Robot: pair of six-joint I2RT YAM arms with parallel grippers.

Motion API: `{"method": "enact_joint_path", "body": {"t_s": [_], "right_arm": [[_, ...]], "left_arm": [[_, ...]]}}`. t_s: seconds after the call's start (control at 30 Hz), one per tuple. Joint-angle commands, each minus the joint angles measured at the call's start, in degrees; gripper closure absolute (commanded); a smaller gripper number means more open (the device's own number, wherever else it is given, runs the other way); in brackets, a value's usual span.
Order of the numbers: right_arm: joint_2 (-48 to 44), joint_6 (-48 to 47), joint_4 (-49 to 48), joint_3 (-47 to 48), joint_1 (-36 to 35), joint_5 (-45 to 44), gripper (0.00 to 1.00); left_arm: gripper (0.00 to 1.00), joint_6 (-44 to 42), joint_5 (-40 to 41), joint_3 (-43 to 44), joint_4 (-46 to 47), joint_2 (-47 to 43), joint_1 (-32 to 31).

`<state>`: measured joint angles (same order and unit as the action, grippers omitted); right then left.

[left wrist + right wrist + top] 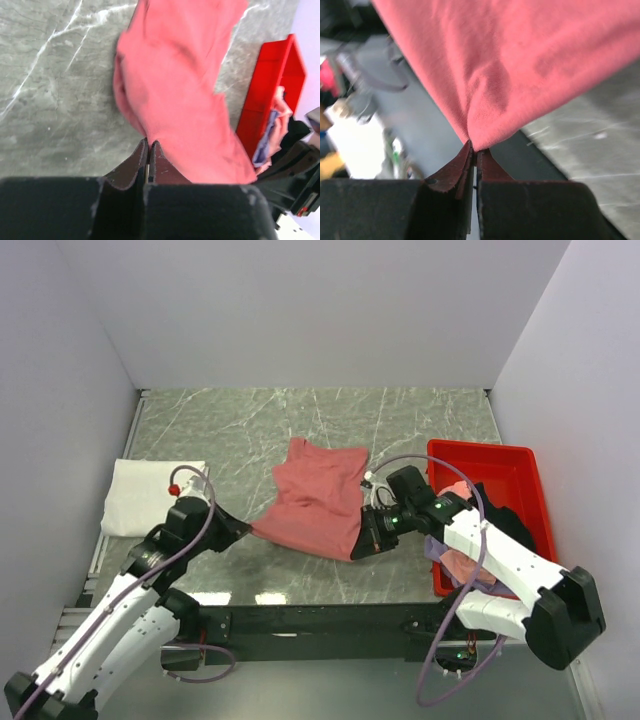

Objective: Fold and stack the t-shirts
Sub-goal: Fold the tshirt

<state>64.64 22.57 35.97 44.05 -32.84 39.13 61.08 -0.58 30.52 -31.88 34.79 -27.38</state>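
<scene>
Table (pixel 250 420): grey veined stone-look top, white walls at its 9, 12 and 3 o'clock edges.
Dusty red t-shirt (pixel 315 505): soft creased cotton, centre of table.
Red tray (pixel 520 465): rigid plastic, 3 o'clock; holds crumpled pink tee (pixel 458 490), black tee (pixel 500 510), lavender tee (pixel 440 550).
White t-shirt (pixel 140 495): flat folded rectangle, 9 o'clock.
Left gripper (pixel 149 142): pinching the red shirt's 7 o'clock corner.
Right gripper (pixel 474 147): pinching its 5 o'clock corner.
</scene>
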Motion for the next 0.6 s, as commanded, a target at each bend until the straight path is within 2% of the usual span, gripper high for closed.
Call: {"method": "enact_joint_path", "body": {"t_s": [0.0, 0.13, 0.27, 0.57], "right_arm": [[-4.0, -1.9, 5.8, 2.7, -0.6, 10.5, 1.00], [-5.7, -1.5, 7.9, 3.1, -0.6, 16.0, 1.00], [-6.2, -0.8, 7.1, 2.9, -0.5, 17.8, 1.00], [-5.3, -0.4, 6.5, 5.5, 2.3, 12.3, 1.00]], "left_arm": [[0.99, 1.1, 5.0, 4.7, -7.0, -3.4, 0.0], [0.99, 0.4, 5.1, 7.8, -8.2, -6.3, 0.0], [0.99, -0.2, 10.0, 10.5, -10.0, -6.2, 0.0], [0.99, -1.9, 12.8, 12.5, -2.6, -0.5, 0.0]]}}
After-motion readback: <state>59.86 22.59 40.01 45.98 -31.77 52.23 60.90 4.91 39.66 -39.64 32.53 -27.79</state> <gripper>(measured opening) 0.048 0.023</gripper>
